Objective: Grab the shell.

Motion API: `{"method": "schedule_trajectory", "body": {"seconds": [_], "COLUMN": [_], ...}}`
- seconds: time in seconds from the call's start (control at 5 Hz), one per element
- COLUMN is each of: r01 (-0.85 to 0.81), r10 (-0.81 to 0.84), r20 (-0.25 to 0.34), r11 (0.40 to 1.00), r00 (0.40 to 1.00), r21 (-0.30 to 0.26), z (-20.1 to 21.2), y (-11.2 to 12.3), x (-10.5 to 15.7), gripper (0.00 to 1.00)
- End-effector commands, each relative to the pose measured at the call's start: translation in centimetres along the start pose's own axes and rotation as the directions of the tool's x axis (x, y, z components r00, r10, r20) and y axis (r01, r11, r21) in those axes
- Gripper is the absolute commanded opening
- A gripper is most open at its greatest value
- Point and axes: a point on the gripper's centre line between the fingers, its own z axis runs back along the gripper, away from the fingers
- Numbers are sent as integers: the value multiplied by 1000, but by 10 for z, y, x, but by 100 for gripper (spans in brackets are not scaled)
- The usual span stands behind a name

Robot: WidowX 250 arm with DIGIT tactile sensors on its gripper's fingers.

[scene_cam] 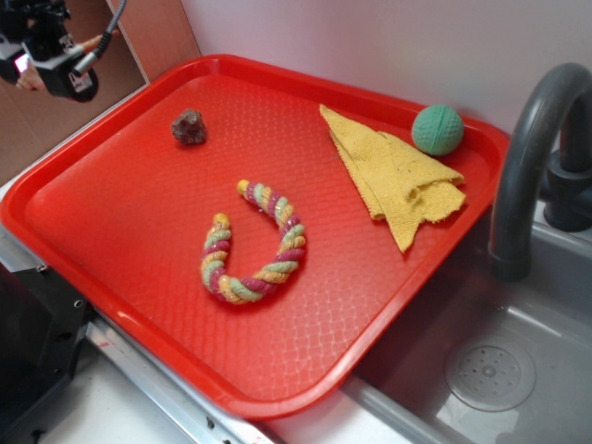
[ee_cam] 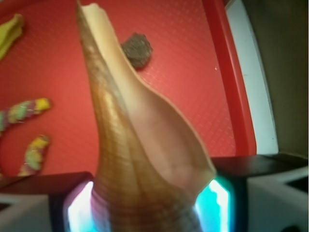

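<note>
In the wrist view the tan-orange and cream spiral shell fills the middle of the frame, its long thin point reaching up and left. My gripper is shut on its ridged body, with the glowing pads pressed on either side. In the exterior view my gripper hangs high above the far left corner of the red tray; a sliver of the shell shows at the fingers.
On the tray lie a dark brown rock, a multicoloured rope toy, a yellow cloth and a green ball. A grey faucet and sink stand at the right.
</note>
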Motion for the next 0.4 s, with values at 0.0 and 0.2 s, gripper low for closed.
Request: {"method": "schedule_trajectory", "body": {"seconds": [0.0, 0.2], "r01": [58, 124], "r10": [-42, -118], "r20": [174, 126], "r11": [995, 991], "r00": [984, 985], "r21": [-83, -43], "z": [47, 46], "y": [-49, -52], "x": [-25, -31], "gripper": [0, 51]}}
